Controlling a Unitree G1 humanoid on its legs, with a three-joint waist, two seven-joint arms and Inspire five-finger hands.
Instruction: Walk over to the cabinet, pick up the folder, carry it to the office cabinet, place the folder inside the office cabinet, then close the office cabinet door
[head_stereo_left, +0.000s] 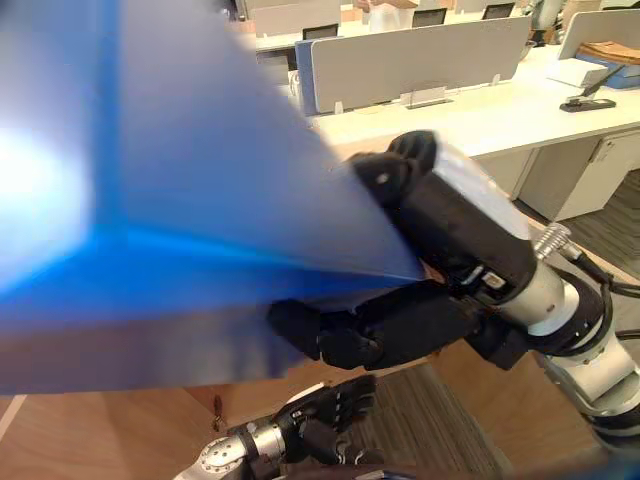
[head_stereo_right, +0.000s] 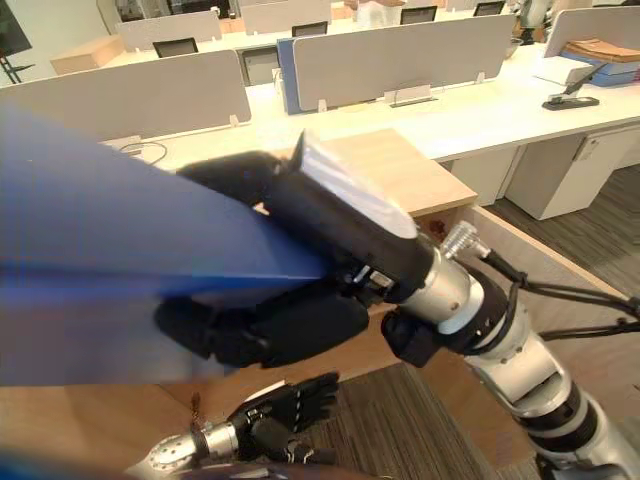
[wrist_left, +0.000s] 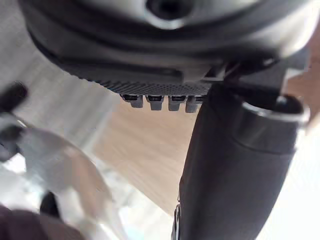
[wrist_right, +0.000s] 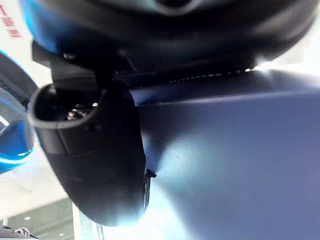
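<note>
Folder (head_stereo_left: 180, 180), blue, raised close to the head camera, covers the head views from 9 o'clock to the centre. One corner points toward 3 o'clock. The right wrist view shows its blue face directly against the hand.

The right hand (head_stereo_right: 340, 225) sits at the centre, with its arm entering from 4 o'clock. It is closed on the folder's corner in a pinch grip: the fingers lie on the upper face and the thumb presses against the underside.

The left hand (head_stereo_right: 290, 410) is at 6 o'clock, well below the folder and apart from it. Its fingers are loosely relaxed and hold nothing.

A striped dark floor (head_stereo_right: 410, 420) lies beside the left hand, toward 5 o'clock.

Behind the right hand, at 1 o'clock, is the light wooden top of a cabinet (head_stereo_right: 400, 165).

A long white desk (head_stereo_right: 480, 110) runs past the cabinet toward 2 o'clock. A flat black object (head_stereo_right: 572, 100) rests on the desk near the 2 o'clock edge.

Grey partition screens (head_stereo_right: 400, 60) stand along the desks at 12 o'clock.
</note>
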